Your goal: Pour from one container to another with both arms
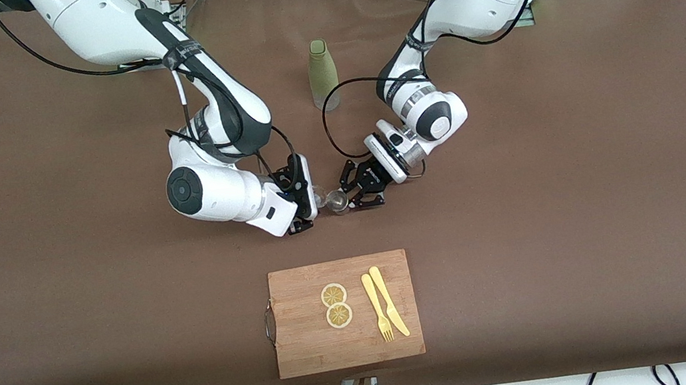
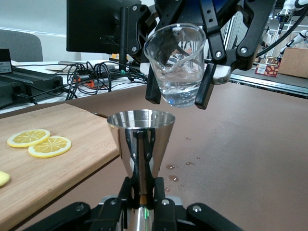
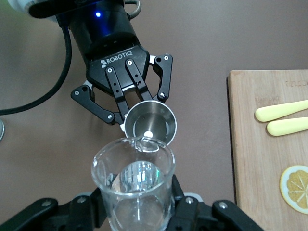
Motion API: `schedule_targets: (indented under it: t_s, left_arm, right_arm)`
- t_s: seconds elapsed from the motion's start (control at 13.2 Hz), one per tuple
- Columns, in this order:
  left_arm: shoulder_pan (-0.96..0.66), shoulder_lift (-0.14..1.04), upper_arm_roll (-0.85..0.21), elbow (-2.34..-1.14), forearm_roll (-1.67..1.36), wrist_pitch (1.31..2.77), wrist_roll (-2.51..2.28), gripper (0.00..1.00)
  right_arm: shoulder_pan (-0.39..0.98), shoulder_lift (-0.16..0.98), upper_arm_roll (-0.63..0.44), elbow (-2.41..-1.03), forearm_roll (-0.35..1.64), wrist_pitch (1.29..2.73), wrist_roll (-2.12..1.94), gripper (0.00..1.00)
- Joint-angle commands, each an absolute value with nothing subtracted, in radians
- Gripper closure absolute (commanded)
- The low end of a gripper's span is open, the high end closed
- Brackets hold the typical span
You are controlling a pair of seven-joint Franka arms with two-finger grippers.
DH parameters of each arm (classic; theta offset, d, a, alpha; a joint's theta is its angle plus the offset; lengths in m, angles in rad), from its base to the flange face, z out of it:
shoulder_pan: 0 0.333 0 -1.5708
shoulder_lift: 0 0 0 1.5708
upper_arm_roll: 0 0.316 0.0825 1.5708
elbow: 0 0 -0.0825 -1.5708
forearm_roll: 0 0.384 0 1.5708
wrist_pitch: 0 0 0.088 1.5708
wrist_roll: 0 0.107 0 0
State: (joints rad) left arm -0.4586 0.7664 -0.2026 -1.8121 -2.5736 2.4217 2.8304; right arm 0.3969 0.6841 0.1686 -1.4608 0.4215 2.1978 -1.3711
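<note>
The right gripper [image 1: 306, 205] is clamping its fingers on a small clear glass beaker [image 2: 176, 64], holding it tipped over the brown table [image 1: 584, 185] with its spout leaning toward a steel jigger [image 2: 140, 139]. A little clear liquid is sitting in the bottom of the beaker, which is hanging just above the jigger's rim.

The left gripper [image 1: 360, 191] is pinching the jigger at its narrow waist, fingers closed on it, keeping it upright over the table — the open cone is facing up under the beaker's lip. In the right wrist view the beaker [image 3: 134, 183] is lying in front of the jigger [image 3: 150, 121], the spout touching or nearly touching its rim. A few drops are lying on the table near the jigger.

A green bottle [image 1: 322, 74] is standing farther from the front camera, between the two arms. Nearer that camera a wooden cutting board [image 1: 302, 353] is carrying two lemon slices [image 1: 336, 305] and, beside them, a yellow plastic fork [image 1: 377, 308] and knife [image 1: 388, 300].
</note>
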Motion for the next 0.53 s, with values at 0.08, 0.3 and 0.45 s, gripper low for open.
schedule_targets:
  t_s: [0.08,0.3,0.45]
  left_arm:
    - [-0.465,0.782,-0.212,-1.799,-2.761,2.414,3.177,1.00]
    - [-0.471,0.782,-0.212,-1.796,-2.772,2.414,3.177,1.00]
    - [-0.472,0.784,-0.212,-1.795,-2.775,2.414,3.177,1.00]
  right_arm:
    - [0.405,0.693,0.173,-1.436,0.371,2.200,-1.350,0.64]
    - [0.422,0.692,0.167,-1.434,0.354,2.203,-1.350,0.64]
    - [0.425,0.690,0.167,-1.434,0.351,2.220,-1.350,0.64]
